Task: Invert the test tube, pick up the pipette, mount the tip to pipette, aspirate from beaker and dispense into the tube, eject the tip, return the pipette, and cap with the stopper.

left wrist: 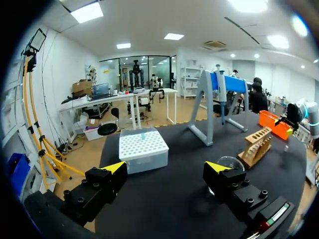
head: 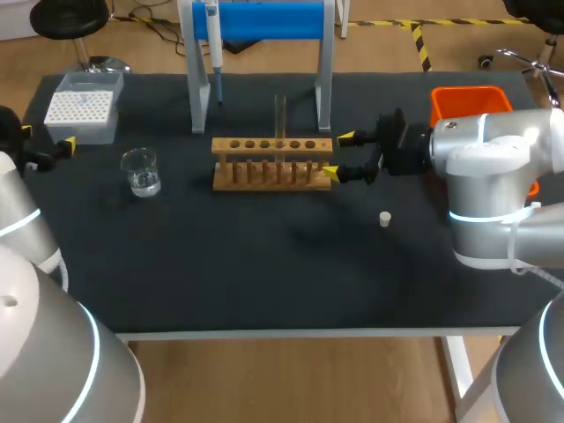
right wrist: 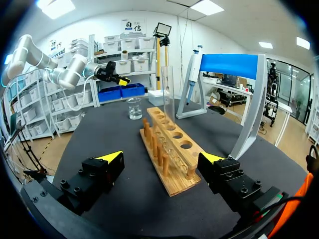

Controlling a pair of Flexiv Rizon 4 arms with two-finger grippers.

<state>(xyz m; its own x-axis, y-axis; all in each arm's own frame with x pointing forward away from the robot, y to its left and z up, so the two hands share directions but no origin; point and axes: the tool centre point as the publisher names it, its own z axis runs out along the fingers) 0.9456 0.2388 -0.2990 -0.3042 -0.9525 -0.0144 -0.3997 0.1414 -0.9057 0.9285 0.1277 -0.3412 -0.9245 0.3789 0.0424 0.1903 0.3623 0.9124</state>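
**Hidden or unclear**
- Near side of the orange bin [head: 470, 100], at 2 o'clock on the table [head: 264, 273], covered by the right arm [head: 493, 167]. Interior not visible.
- In the head view, only part of the left gripper [left wrist: 166, 168] in sight at the 9 o'clock edge. 7 o'clock corner filled by the left arm [head: 53, 352].
- In the left wrist view, part of the beaker [left wrist: 230, 162] behind one finger of that gripper.
- Faint outline only of the test tube [head: 280, 119] in the head view. Which end up and what inside: not discernible.
- Contact between the right fingers and the rack [head: 271, 163]: not discernible.

**Containers**
- Glass beaker at 9 o'clock of the rack, standing apart from it, with clear liquid in the lower part.
- Tip box [head: 82, 115] at 10 o'clock of the beaker, with a white grid top. Single tips too small to make out.
- Wooden rack with one row of holes. Test tube upright in a hole toward the 3 o'clock end.
- Small white stopper [head: 385, 218] on the mat at 4 o'clock of the rack, touching nothing.
- Pipette [head: 214, 53] hanging on the blue-topped stand [head: 264, 19], at 11 o'clock of the rack.

**End effectors**
- At the rack's 3 o'clock end, the right gripper [head: 338, 155] with fingers wide apart. Rack end between the yellow tips, nothing clamped.
- Fingers of the left gripper wide apart, nothing between them, with the tip box ahead at 12 o'clock.
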